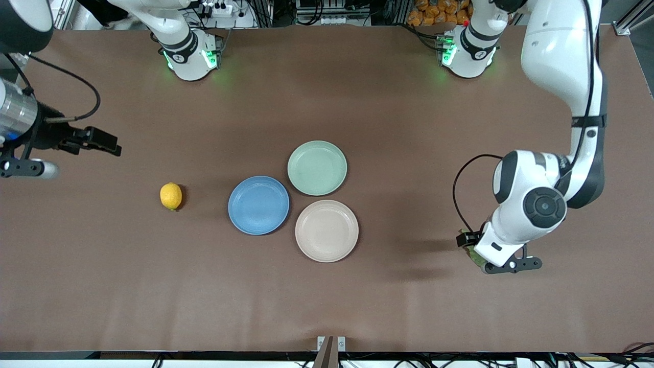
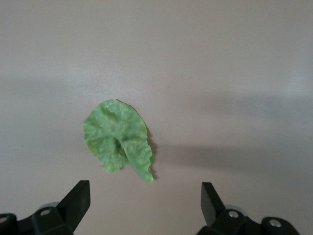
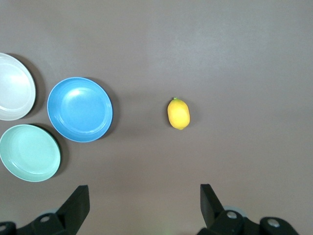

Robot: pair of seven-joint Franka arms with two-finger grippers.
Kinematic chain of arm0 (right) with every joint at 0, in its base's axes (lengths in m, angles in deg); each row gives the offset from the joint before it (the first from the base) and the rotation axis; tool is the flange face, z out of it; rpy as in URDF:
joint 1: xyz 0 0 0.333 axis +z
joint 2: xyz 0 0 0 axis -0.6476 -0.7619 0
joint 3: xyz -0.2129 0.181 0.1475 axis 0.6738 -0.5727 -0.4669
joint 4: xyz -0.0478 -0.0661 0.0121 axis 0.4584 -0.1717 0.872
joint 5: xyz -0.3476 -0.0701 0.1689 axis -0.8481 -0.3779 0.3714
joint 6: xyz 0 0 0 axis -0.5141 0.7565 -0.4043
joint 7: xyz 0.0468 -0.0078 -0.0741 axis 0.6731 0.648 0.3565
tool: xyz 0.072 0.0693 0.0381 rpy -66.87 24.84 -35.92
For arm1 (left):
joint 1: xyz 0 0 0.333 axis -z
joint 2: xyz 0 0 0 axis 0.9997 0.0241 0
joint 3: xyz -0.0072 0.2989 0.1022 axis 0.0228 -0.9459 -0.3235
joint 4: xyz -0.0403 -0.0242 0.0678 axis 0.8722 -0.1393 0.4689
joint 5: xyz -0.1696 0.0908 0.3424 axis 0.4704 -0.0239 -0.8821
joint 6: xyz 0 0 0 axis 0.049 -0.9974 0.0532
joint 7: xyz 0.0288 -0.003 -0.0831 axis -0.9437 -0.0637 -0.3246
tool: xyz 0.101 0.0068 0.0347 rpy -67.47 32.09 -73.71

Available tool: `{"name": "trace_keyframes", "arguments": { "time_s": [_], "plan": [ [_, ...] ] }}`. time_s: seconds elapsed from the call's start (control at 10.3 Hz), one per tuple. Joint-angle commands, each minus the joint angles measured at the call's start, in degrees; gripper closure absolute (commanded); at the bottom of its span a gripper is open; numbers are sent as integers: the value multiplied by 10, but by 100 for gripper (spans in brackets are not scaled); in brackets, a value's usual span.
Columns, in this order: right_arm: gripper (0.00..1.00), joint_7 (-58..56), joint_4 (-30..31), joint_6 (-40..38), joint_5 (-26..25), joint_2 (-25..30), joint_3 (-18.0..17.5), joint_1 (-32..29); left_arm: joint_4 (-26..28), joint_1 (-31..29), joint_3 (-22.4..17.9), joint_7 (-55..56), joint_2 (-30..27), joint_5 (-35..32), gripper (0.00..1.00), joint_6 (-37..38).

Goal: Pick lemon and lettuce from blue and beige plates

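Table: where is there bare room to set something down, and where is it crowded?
Bare table lies along the front-camera edge, between the lemon and blue plate, and between the beige plate and lettuce. The plates, with the green plate, crowd the middle. The open left tool is over the lettuce.

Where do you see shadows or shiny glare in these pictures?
Front view: green glow around both robot bases, soft arm shadow beside the beige plate. Left wrist view: the lettuce casts a shadow along one edge. Right wrist view: a glossy highlight on the blue plate.
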Motion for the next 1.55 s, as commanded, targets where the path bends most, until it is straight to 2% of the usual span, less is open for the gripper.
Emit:
{"name": "trace_keyframes", "arguments": {
  "time_s": [0.0,0.39,0.48,0.68,1.06,1.26,1.35,1.45],
  "plan": [
    [0,15,24,0,-16,24,29,28,13,-1,-2,-10,-94,6,0,67],
    [0,25,45,4,-14,36,32,32,13,-6,7,-64,-228,5,0,175],
    [0,20,45,4,-14,35,33,33,12,-9,5,-67,-243,5,0,195],
    [0,15,43,0,-12,35,57,54,13,-12,-1,-63,-269,4,0,224],
    [0,-22,35,9,-9,30,58,57,20,-34,4,-72,-315,12,0,273],
    [0,-18,32,10,-9,29,58,56,21,-34,5,-71,-317,14,0,275],
    [0,-15,31,11,-9,28,58,51,20,-52,22,-71,-316,16,0,273],
    [0,-20,19,10,-11,24,58,48,21,-126,103,-70,-314,20,0,270]
  ]
}}
